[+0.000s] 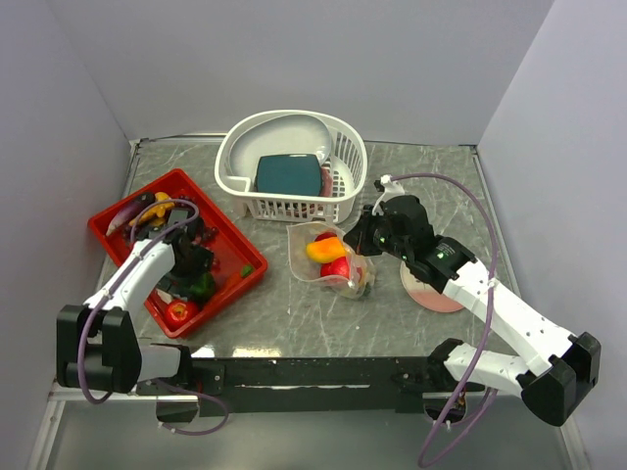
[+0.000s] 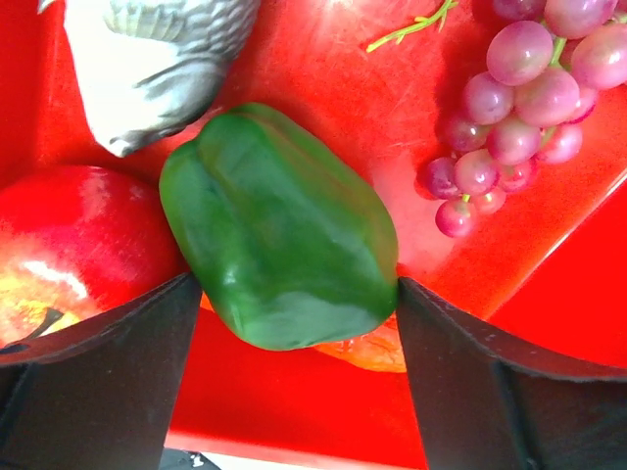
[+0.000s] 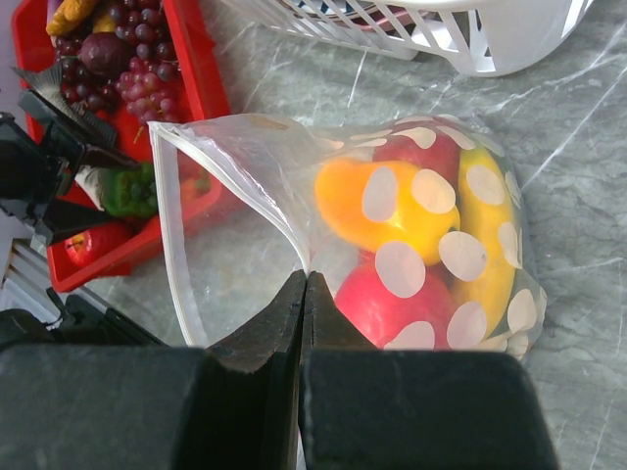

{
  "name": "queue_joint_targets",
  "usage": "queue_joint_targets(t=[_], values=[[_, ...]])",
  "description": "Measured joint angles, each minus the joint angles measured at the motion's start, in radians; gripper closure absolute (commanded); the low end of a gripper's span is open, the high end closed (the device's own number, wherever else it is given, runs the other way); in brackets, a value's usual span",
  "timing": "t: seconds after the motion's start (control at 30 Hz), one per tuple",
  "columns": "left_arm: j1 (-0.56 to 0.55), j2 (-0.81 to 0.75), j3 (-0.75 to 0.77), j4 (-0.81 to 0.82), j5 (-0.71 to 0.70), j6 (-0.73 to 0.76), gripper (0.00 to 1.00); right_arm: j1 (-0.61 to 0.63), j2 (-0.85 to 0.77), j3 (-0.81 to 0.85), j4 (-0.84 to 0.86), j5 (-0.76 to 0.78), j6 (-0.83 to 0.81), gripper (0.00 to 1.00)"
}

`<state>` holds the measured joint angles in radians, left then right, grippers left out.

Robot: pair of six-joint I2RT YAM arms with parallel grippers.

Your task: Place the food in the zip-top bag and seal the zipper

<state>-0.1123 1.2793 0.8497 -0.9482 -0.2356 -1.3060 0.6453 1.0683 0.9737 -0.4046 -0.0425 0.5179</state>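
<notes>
No writing, label, brand or number can be read anywhere; the zip-top bag (image 3: 245, 196) carries only white spots.

Saw only a sliver of orange food (image 2: 367, 352) under the green pepper (image 2: 279, 230). Lost some grapes (image 2: 519, 98) past the picture's top edge.

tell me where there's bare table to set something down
Bare table: the front strip between the red tray and the bag, and the back right corner beside the basket. Crowded: inside the tray, and around the bag and pink plate under the right arm.
</notes>
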Motion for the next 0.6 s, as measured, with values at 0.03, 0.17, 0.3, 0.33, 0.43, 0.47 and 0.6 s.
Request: queue_joint_targets(t=[0.03,0.17,0.3,0.33,0.43,0.47,0.6], values=[[0.000,0.008,0.000,0.004,0.000,0.000,0.20,0.000,0.000,0.000,0.000,0.000,0.000,1.00],[0.000,0.016,0.003,0.011,-0.001,0.003,0.35,0.000,0.000,0.000,0.000,0.000,0.000,1.00],[0.000,0.023,0.012,0.014,-0.008,0.007,0.56,0.000,0.000,0.000,0.000,0.000,-0.003,1.00],[0.000,0.026,0.015,0.014,-0.008,0.011,0.59,0.000,0.000,0.000,0.000,0.000,-0.003,1.00],[0.000,0.027,0.031,0.008,-0.012,0.031,0.65,0.000,0.000,0.000,0.000,0.003,-0.004,1.00],[0.000,0.027,0.041,0.004,-0.015,0.038,0.67,0.000,0.000,0.000,0.000,0.005,-0.006,1.00],[0.000,0.016,0.100,-0.007,-0.022,0.082,0.67,0.000,0.000,0.000,0.000,0.015,-0.011,1.00]])
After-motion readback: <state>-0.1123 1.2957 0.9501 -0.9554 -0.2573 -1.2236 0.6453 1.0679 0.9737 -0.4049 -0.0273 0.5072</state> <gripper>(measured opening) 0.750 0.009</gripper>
